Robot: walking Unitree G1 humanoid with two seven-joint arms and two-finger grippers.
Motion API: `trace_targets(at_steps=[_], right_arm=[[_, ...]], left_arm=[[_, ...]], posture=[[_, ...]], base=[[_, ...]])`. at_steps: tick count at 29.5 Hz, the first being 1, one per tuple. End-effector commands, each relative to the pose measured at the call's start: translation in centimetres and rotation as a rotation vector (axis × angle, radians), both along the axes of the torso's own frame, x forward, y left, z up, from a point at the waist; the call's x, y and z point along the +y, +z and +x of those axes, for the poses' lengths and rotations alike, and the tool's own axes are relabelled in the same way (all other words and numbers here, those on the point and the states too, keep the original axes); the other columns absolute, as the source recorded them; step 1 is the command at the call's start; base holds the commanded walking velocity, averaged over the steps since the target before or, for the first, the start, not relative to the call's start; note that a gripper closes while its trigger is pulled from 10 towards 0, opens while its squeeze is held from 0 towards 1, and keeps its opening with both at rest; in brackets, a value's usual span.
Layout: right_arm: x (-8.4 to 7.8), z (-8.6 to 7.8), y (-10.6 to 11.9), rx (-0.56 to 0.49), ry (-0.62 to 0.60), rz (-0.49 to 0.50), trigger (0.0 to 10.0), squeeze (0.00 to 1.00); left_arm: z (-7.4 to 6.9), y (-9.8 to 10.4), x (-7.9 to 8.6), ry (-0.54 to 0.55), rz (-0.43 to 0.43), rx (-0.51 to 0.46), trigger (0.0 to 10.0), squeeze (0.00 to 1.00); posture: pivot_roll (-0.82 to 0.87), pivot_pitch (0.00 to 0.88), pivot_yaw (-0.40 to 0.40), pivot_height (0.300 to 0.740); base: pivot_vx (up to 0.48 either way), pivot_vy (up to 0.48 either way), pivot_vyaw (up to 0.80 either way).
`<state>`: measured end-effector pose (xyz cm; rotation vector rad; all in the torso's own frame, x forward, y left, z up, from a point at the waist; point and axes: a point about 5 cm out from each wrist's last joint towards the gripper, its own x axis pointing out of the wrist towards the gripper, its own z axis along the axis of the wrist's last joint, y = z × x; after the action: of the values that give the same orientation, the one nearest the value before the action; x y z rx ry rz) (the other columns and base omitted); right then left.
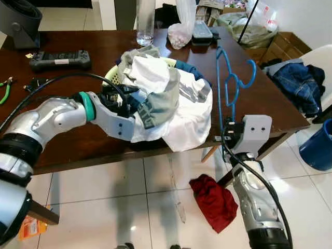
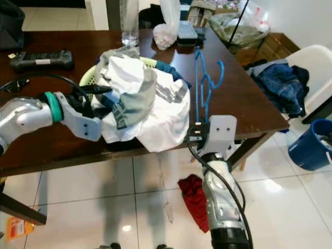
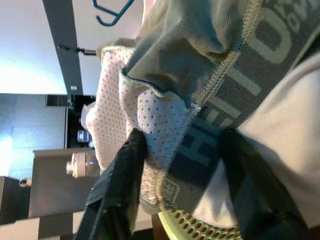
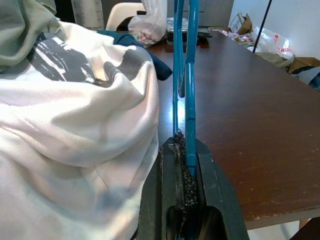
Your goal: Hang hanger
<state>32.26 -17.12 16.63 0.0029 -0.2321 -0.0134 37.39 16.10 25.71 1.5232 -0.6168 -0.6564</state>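
Note:
A blue plastic hanger (image 1: 228, 83) stands upright over the brown table (image 1: 270, 101), and my right gripper (image 1: 228, 124) is shut on its lower bar at the table's front edge. In the right wrist view the hanger (image 4: 186, 75) rises straight out of the closed fingers (image 4: 172, 190). My left gripper (image 1: 122, 98) reaches into a pile of clothes (image 1: 166, 98) heaped on a pale green basket (image 1: 112, 75). Its open fingers (image 3: 125, 185) straddle a grey waistband (image 3: 225, 115) with printed letters and a white mesh cloth (image 3: 130, 115).
A game controller (image 1: 59, 59), green pliers (image 1: 6, 88), a glass (image 1: 145, 26) and a plastic bag (image 1: 181, 28) sit on the table. A red cloth (image 1: 215, 199) lies on the tiled floor. Denim clothes (image 1: 298, 83) drape a white chair; a blue bucket (image 1: 317, 145) stands at right.

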Motion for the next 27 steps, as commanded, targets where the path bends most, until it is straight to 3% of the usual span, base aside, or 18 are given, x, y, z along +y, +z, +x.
trace_targets(at_steps=[1,8,9,13,15,16,17,19,20,21,22,23,24,25,26,27], right_arm=[[-0.2,-0.4,-0.3,0.013,-0.014,0.002,10.0,0.0],[-0.4,-0.3,-0.3,0.015,-0.021,0.002,10.0,0.0],[-0.3,-0.2,-0.3,0.016,-0.019,0.003,10.0,0.0],[-0.2,-0.2,-0.3,0.017,-0.017,0.004,10.0,0.0],[0.1,0.0,-0.3,0.016,-0.012,0.009,10.0,0.0],[0.1,0.0,-0.3,0.016,-0.012,0.009,10.0,0.0],[0.2,0.1,-0.3,0.016,-0.01,0.011,10.0,0.0],[0.2,0.1,-0.3,0.016,-0.01,0.011,10.0,0.0],[0.4,0.2,-0.2,0.013,-0.005,0.015,10.0,0.0],[0.4,0.2,-0.2,0.013,-0.005,0.015,10.0,0.0],[0.5,0.3,0.1,0.004,0.003,0.017,10.0,0.0],[0.5,0.3,0.1,0.004,0.003,0.017,10.0,0.0],[0.6,0.5,0.8,-0.018,0.008,0.024,10.0,0.0],[0.6,0.5,0.8,-0.018,0.008,0.024,10.0,0.0],[0.7,0.7,1.5,-0.043,0.01,0.034,10.0,0.0],[0.7,0.7,1.5,-0.043,0.01,0.034,10.0,0.0]], left_arm=[[0.3,-0.1,-0.3,0.007,0.007,-0.033,0.0,0.0],[0.1,1.4,-0.5,-0.042,-0.06,-0.087,0.0,0.0],[-0.6,2.4,-0.6,-0.099,-0.106,-0.085,0.0,0.0],[-0.8,2.7,-0.7,-0.123,-0.12,-0.088,0.0,0.0],[-1.6,4.2,-1.1,-0.169,-0.251,-0.085,0.0,0.0],[-1.6,4.2,-1.1,-0.169,-0.251,-0.085,0.0,0.0],[-1.9,4.9,-1.1,-0.181,-0.311,-0.084,0.0,0.0],[-1.9,4.9,-1.1,-0.181,-0.311,-0.084,0.0,0.0],[-2.2,7.1,-1.2,-0.163,-0.47,-0.072,6.2,0.0],[-2.2,7.1,-1.2,-0.163,-0.47,-0.072,6.2,0.0],[-2.3,9.9,-1.2,-0.157,-0.673,-0.045,10.0,0.0],[-2.3,9.9,-1.2,-0.157,-0.673,-0.045,10.0,0.0],[-2.5,13.2,-1.1,-0.187,-0.862,-0.036,10.0,0.0],[-2.5,13.2,-1.1,-0.187,-0.862,-0.036,10.0,0.0],[-2.8,16.5,-0.9,-0.244,-1.049,-0.033,10.0,0.0],[-2.8,16.5,-0.9,-0.244,-1.049,-0.033,10.0,0.0]], posture=[[0.03,0.175,0.026,0.74],[0.05,0.172,0.026,0.74],[0.06,0.167,0.025,0.74],[0.06,0.166,0.024,0.74],[0.07,0.156,0.025,0.74],[0.07,0.156,0.025,0.74],[0.07,0.155,0.025,0.74],[0.07,0.155,0.025,0.74],[0.08,0.145,0.016,0.74],[0.08,0.145,0.016,0.74],[0.09,0.14,0.012,0.74],[0.09,0.14,0.012,0.74],[0.09,0.128,0.01,0.74],[0.09,0.128,0.01,0.74],[0.09,0.119,0.012,0.74],[0.09,0.119,0.012,0.74]], base=[[0.0,0.0,0.0],[0.0,0.0,0.0],[0.0,0.0,0.0],[0.0,0.0,0.0],[0.0,0.0,0.0],[0.0,0.0,0.0],[0.0,0.0,0.0],[0.0,0.0,0.0],[0.0,0.0,0.0],[0.0,0.0,0.0],[0.0,0.0,0.0],[0.0,0.0,0.0],[0.0,0.0,0.0],[0.0,0.0,0.0],[0.0,0.0,0.0],[0.0,0.0,0.0]])
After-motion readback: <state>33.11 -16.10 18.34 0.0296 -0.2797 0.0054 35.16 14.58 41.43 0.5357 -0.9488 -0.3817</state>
